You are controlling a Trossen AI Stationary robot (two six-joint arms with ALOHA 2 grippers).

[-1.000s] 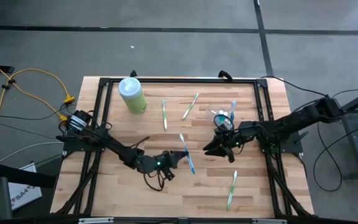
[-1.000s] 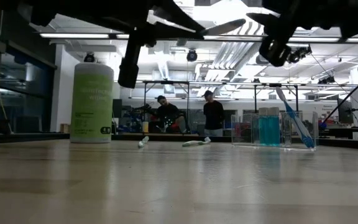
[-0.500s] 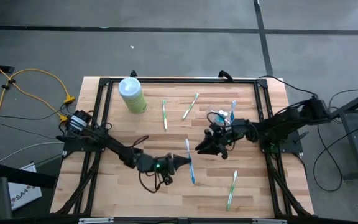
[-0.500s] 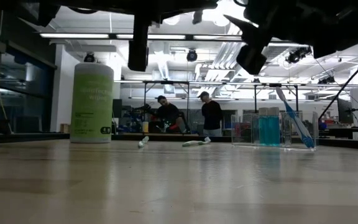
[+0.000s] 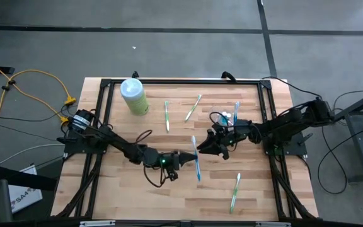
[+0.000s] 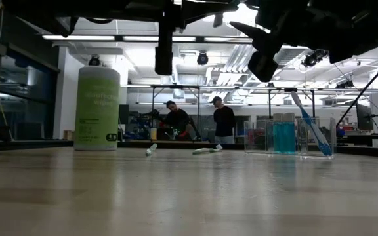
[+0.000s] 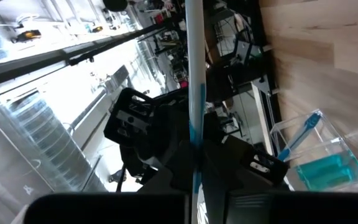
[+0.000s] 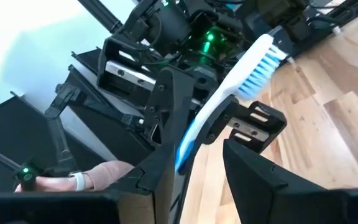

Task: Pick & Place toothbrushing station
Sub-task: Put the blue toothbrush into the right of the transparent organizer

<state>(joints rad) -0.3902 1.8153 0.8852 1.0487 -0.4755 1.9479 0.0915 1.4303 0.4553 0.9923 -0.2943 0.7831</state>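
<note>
The clear, colourless plastic cup-like holder [image 5: 227,119] stands on the wooden table [image 5: 169,195] just behind the right gripper [image 5: 205,148], holding teal liquid and one blue toothbrush [image 6: 310,124]. The left gripper [image 5: 188,157] clamps a blue-and-white toothbrush [image 5: 195,159]; the right's fingers are just short of it, apart.

Since the earlier pictures the left hand [image 5: 191,157], clamped on the blue toothbrush [image 5: 196,159], has carried it across the worktop [image 5: 169,195] toward the right arm. The right hand [image 5: 201,149] has come off its spot beside the toothbrushing station [image 5: 227,119] and moved in toward the middle, so its fingers [image 8: 253,186] now stand spread just short of the brush handle
</note>
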